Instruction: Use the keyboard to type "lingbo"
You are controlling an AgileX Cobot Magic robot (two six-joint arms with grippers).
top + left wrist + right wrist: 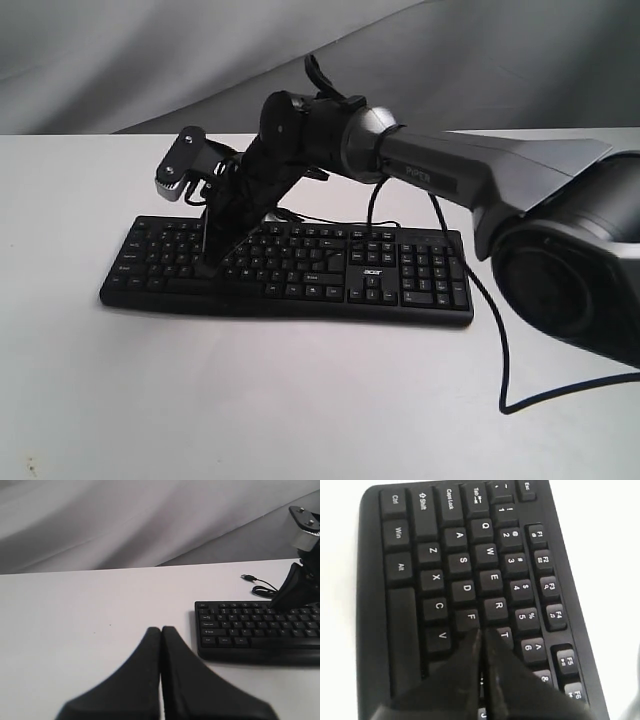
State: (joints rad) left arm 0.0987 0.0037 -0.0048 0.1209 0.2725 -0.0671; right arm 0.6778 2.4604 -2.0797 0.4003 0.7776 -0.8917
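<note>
The white table (pixel 300 400) fills the lower two thirds of the exterior view, and the keyboard (pixel 300 262) lies flat across the middle of the frame, its number pad toward the right. The right arm (pixel 450 175) comes in from the right edge and crosses over the keyboard to its left half. The right gripper (pixel 481 632) points down with its jaws pressed together into a single tip. That tip is just past the F key (pixel 470 617) and beside the T key (pixel 504 635), so it is probably over G; whether the key is pressed cannot be told. This looks like the fourth letter of the word. B would follow: lift, then move one row toward the space bar. The left gripper (pixel 161 630), likewise closed, hovers over bare table apart from the keyboard's Ctrl end.
</note>
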